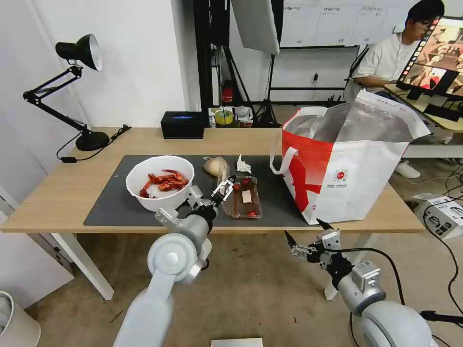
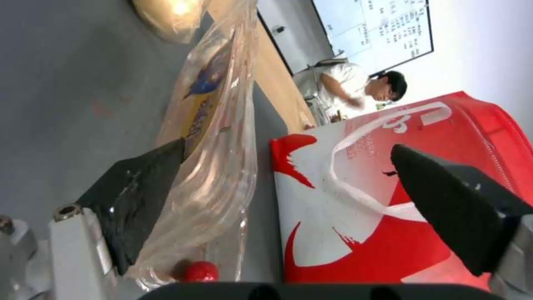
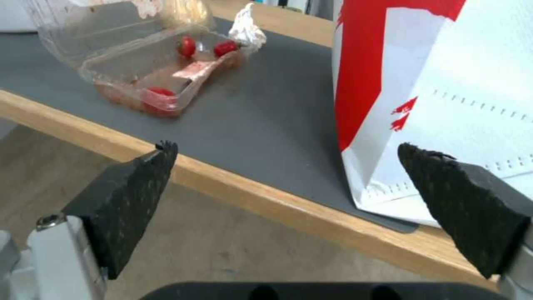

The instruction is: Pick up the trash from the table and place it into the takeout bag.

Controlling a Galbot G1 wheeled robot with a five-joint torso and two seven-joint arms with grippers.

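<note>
On the dark mat of the table stand a white bowl of red crayfish shells, a beige wrapped lump, a crumpled tissue and a clear hinged tray with red scraps. My left gripper is open at the tray's left edge. In the left wrist view the tray's clear plastic lies against one finger, with the takeout bag behind. The takeout bag stands open at the right. My right gripper hangs open just in front of the table's front edge, a little above the table top, facing the bag and the tray.
A black tissue box and a black desk lamp stand at the back of the table. A white box and cables lie on the floor to the right. Bare floor spreads in front of the table.
</note>
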